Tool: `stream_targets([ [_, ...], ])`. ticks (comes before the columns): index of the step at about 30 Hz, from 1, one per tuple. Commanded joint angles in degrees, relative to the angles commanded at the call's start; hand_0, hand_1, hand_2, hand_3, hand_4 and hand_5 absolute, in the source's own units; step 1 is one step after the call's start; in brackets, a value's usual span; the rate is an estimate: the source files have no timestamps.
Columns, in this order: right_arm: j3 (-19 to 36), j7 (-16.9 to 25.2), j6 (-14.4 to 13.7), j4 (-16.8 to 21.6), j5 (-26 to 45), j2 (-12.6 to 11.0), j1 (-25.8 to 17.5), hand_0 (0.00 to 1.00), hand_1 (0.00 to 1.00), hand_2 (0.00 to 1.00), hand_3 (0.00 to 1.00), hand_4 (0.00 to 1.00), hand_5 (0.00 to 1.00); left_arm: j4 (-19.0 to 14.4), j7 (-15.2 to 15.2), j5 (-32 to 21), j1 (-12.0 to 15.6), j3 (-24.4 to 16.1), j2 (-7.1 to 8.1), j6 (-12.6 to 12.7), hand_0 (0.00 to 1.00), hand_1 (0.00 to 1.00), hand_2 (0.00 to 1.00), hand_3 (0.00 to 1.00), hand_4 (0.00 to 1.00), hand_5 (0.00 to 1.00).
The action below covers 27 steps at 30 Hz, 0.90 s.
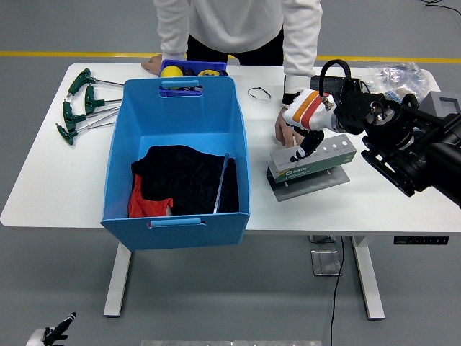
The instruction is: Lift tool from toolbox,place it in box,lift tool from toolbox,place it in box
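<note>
The green and grey toolbox (317, 163) lies askew on its grey base plate, right of the blue box (176, 137). My right hand (300, 150), white with orange stripes, reaches down onto the toolbox's top. Its black fingers (305, 143) are pinched together on a tool there, and the tool itself is mostly hidden. A person's hand (284, 132) rests against the toolbox's left end. Inside the blue box lie black cloth (184, 179), red cloth (148, 204) and a thin metal tool (221, 184) leaning on the right wall. My left hand (49, 336) hangs low at the bottom left, off the table.
Several green T-handle tools (78, 107) lie at the table's left end. Behind the blue box is a small blue tray (193, 69) with yellow items. A cord loop (259, 94), a plastic bag (395, 75) and a grey case (445, 102) sit at the right.
</note>
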Motion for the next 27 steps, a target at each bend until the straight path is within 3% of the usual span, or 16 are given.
stream_targets([
  [7,-0.3,-0.1,0.6,1.2,0.0,-0.8,1.0,0.064,0.068,0.147,0.105,0.984,0.762,0.1,-0.4,-0.9,0.3,0.4,0.16,0.0,0.733,0.785,0.791,0.763,0.781,0.751],
  [13,-0.4,-0.1,1.2,2.4,0.0,-1.5,1.8,0.063,0.063,0.143,0.094,0.969,0.763,0.1,-0.1,1.0,0.4,-1.5,0.25,0.1,0.728,0.782,0.79,0.762,0.782,0.752],
  [27,-3.9,-2.2,2.9,11.5,1.5,-5.4,4.4,0.041,0.017,0.112,0.066,0.938,0.757,0.1,-0.1,1.8,1.4,-3.1,0.48,0.3,0.724,0.781,0.784,0.763,0.785,0.755],
])
